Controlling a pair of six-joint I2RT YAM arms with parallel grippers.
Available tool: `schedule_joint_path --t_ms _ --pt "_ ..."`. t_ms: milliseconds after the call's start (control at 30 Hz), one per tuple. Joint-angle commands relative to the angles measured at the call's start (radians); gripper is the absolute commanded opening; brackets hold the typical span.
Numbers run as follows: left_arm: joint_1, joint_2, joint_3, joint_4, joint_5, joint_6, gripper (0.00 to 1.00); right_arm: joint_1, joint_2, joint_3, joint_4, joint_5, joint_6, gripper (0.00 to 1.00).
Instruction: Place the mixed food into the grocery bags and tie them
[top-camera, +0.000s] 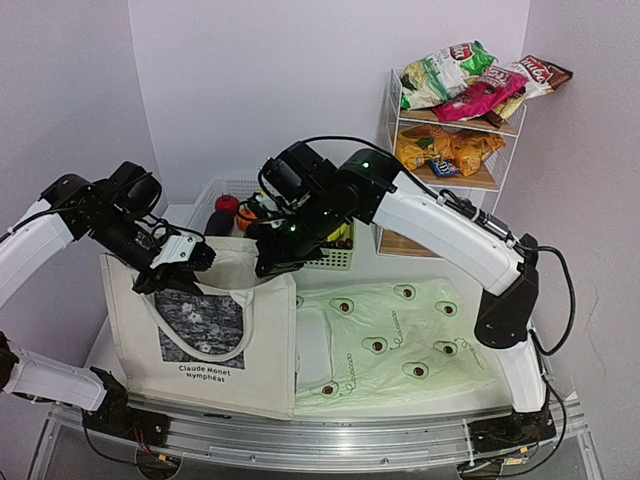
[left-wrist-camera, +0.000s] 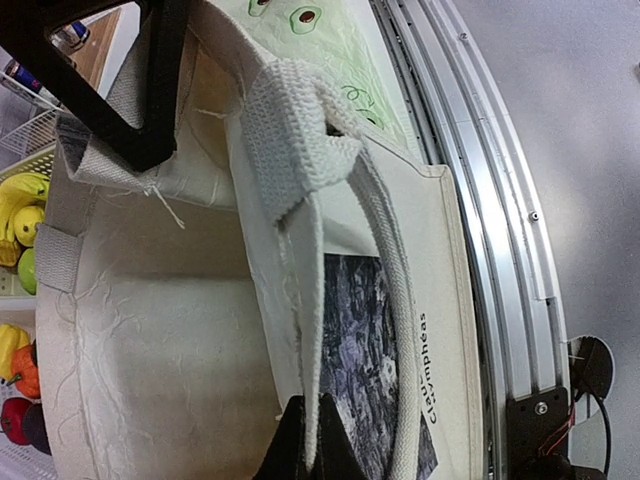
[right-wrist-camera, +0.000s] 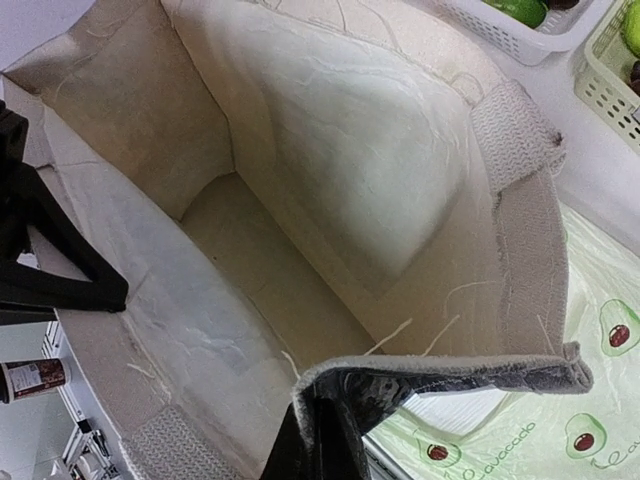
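Top external: white table (top-camera: 420, 266) between lilac walls (top-camera: 250, 80); left gripper (left-wrist-camera: 308, 440) and right gripper (right-wrist-camera: 318, 430) pinch the rim of the canvas tote (top-camera: 130, 330), avocado bag (top-camera: 400, 340) flat alongside.

pink crisp packet (top-camera: 478, 97) atop wire rack (top-camera: 487, 183)

canvas tote (top-camera: 135, 325), printed "Claude Monet Nymphéas"

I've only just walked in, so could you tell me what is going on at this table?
Both arms are holding the cream tote open by its rim: the left gripper is shut on the left side of the mouth, the right gripper on the right side. The tote is empty inside. The avocado-print plastic bag lies flat beside it, and the crisp packets sit on the shelf rack, not yet packed.
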Motion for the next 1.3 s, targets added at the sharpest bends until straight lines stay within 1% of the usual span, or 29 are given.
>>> schedule_joint_path --t_ms 0,33,100,133,233,300,367,400,467,533,633,667,767,800,900,1033,1133,1267 --pt "-0.005 0.034 0.097 -0.072 0.054 -0.05 0.29 0.0 -0.016 0.051 0.119 0.063 -0.067 0.0" --pt "-0.005 0.05 0.126 -0.078 0.059 -0.074 0.49 0.0 -0.021 0.05 0.151 0.057 -0.081 0.0" --pt "-0.005 0.076 0.212 -0.069 0.066 -0.146 0.69 0.0 -0.032 0.044 0.22 0.038 -0.128 0.0" --pt "-0.005 0.094 0.265 -0.055 0.069 -0.188 0.77 0.0 -0.039 0.033 0.276 0.023 -0.157 0.0" --pt "-0.005 0.146 0.462 -0.027 0.115 -0.297 0.87 0.0 -0.076 -0.037 0.443 -0.049 -0.273 0.0" --pt "-0.005 0.182 0.568 -0.004 0.12 -0.379 0.9 -0.001 -0.101 -0.109 0.55 -0.083 -0.354 0.0" --pt "-0.004 0.209 0.621 0.014 0.055 -0.422 0.91 -0.011 -0.116 -0.164 0.612 -0.09 -0.391 0.0" --pt "-0.003 0.217 0.629 0.022 0.001 -0.426 0.91 -0.02 -0.121 -0.18 0.628 -0.098 -0.393 0.0" --pt "0.01 0.211 0.592 0.055 -0.149 -0.407 0.92 -0.048 -0.13 -0.212 0.653 -0.12 -0.385 0.0" --pt "0.067 0.2 0.531 0.086 -0.216 -0.35 0.93 -0.065 -0.141 -0.25 0.686 -0.129 -0.396 0.0" --pt "0.189 0.219 0.501 0.086 -0.218 -0.282 0.97 -0.095 -0.156 -0.309 0.715 -0.15 -0.412 0.0" --pt "0.212 0.234 0.494 0.081 -0.234 -0.263 0.99 -0.106 -0.16 -0.324 0.72 -0.164 -0.413 0.0" --pt "0.257 0.254 0.436 0.131 -0.324 -0.224 0.99 -0.136 -0.188 -0.382 0.731 -0.23 -0.444 0.0" --pt "0.27 0.257 0.426 0.149 -0.333 -0.213 1.0 -0.147 -0.2 -0.402 0.732 -0.243 -0.452 0.0" --pt "0.289 0.285 0.435 0.166 -0.361 -0.2 0.99 -0.188 -0.242 -0.458 0.736 -0.312 -0.448 0.0" --pt "0.296 0.329 0.431 0.192 -0.385 -0.197 0.99 -0.208 -0.285 -0.529 0.739 -0.377 -0.476 0.0" --pt "0.303 0.375 0.426 0.196 -0.392 -0.177 1.0 -0.218 -0.295 -0.552 0.741 -0.419 -0.494 0.0" --pt "0.307 0.43 0.423 0.182 -0.366 -0.157 0.99 -0.228 -0.293 -0.56 0.746 -0.442 -0.494 0.0"
